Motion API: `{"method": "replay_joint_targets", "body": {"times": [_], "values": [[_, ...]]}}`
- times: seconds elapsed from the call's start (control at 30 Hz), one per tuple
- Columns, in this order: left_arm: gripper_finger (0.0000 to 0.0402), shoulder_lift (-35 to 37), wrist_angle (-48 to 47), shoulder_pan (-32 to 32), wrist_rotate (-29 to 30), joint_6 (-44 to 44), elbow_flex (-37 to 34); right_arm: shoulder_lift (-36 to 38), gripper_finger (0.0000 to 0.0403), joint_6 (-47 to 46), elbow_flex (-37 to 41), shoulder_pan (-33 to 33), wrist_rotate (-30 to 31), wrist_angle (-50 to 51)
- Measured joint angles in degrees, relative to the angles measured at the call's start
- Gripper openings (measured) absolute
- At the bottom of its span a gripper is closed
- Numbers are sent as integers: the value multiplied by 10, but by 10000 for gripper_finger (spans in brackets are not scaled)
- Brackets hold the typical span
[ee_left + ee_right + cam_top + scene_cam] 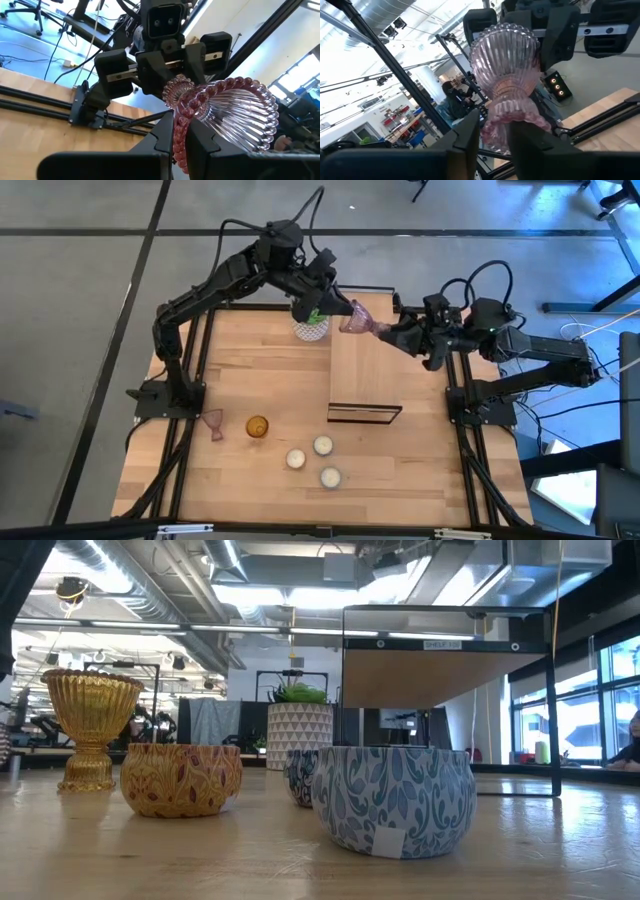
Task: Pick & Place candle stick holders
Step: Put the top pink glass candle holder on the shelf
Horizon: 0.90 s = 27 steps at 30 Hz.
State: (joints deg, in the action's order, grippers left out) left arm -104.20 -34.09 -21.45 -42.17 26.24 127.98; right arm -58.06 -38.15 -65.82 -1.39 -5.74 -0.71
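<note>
Passing of one pink holder (354, 317) from arm to arm, in mid-air above the far end of the table (400, 470), beside the plant pot (311, 327) and over the far edge of the raised wooden shelf (365, 375).

Item in hand: ribbed pink glass, lying roughly sideways between the two arms.
- Left gripper (330, 307): fingers clenched on the beaded rim of one end, as the left wrist view shows.
- Right gripper (385, 328): fingers set either side of the frilled opposite end. The right wrist view shows them close against the glass; whether they are bearing on it yet I cannot tell.

Other items of the set:
- Second pink holder (213, 423), at the near left of the table, apparently lying on its side.
- Amber holder (257, 426), just beside it, upright.
- Three small patterned bowls (322, 445), grouped at the near middle.

Step judged: handover, roughly mid-transfer; none of the three holders is yet on the shelf.

Next move calls for: the right fingers gripping firmly before the left ones let go, then a clean withdrawal by the left arm. Smooth ribbed glass may slip or twist if released early.
</note>
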Motion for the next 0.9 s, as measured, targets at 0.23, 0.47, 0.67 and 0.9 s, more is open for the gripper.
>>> {"method": "replay_joint_targets", "body": {"times": [0.23,0.47,0.67,0.9], "values": [[36,0,-3,0,-11,8,0,1,55,0,0,0,4,1],[74,0,-9,-5,-59,16,0,0,51,-6,0,0,12,2],[91,15,-96,-35,-72,1,6,2,48,-15,0,-1,14,10],[95,35,-231,-72,17,-61,5,4,45,-29,0,0,7,42]]}}
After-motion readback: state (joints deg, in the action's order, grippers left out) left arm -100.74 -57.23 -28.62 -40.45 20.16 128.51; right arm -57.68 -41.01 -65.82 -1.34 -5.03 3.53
